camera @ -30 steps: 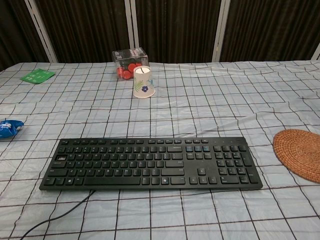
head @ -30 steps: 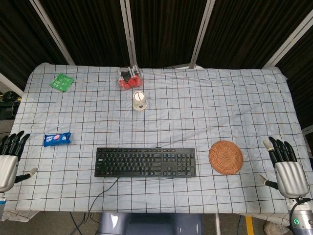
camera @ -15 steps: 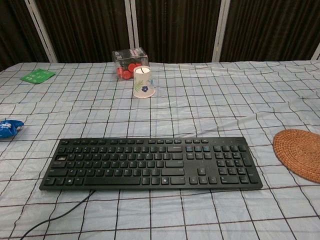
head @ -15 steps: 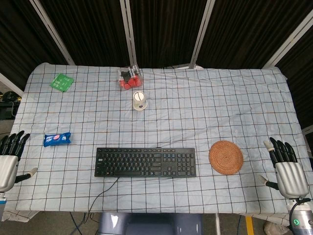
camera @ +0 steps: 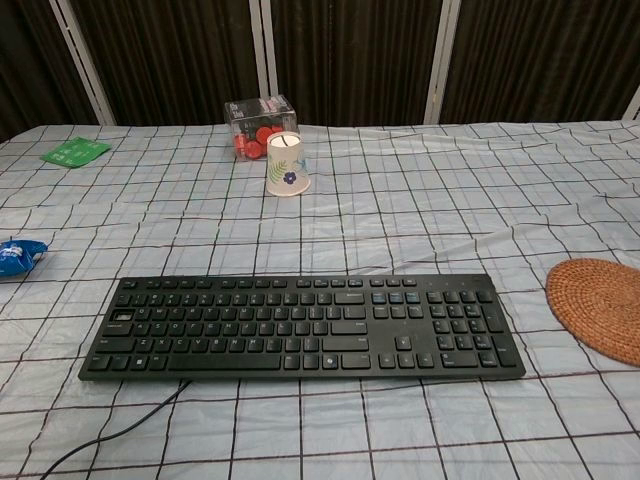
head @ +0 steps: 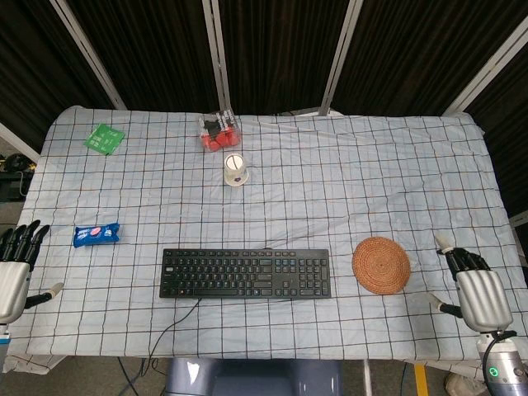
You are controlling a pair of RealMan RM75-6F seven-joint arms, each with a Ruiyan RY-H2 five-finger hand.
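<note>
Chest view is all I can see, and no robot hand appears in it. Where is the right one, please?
Observer: In the head view, the right robot hand is at the right edge of the table, beside the woven coaster but not touching it.
Operator: Does it hold something?
Observer: No, it holds nothing.
Operator: And the left one?
Observer: The left robot hand is at the left edge, fingers apart and empty. The blue snack packet is nearest to it.
</note>
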